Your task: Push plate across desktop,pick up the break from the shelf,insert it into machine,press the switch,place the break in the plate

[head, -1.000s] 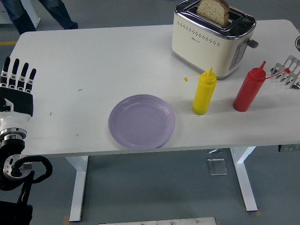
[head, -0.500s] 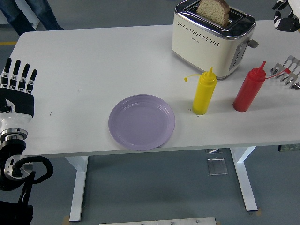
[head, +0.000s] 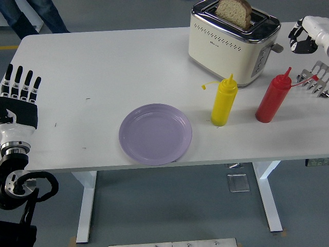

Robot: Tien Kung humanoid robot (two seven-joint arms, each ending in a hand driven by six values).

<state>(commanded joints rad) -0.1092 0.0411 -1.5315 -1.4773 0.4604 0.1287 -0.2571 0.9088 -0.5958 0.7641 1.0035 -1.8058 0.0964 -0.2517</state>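
Note:
A slice of brown bread (head: 235, 13) stands up out of a slot of the cream toaster (head: 226, 46) at the back right of the table. The toaster's side lever (head: 276, 48) sticks out to the right. A lilac plate (head: 155, 134) lies bare near the front edge. My right hand (head: 302, 42) hangs at the right edge, just right of the lever, fingers curled and holding nothing. My left hand (head: 20, 85) rests at the left edge with its fingers straight.
A yellow squeeze bottle (head: 224, 101) and a red one (head: 273, 98) stand in front of the toaster. A wire rack (head: 317, 77) sits at the far right edge. A person's legs (head: 31, 15) show beyond the table's far left corner.
My right hand came in from the upper right and has dropped down and left toward the toaster's lever. The person's legs shifted left. Plate, bread and left hand stayed put.

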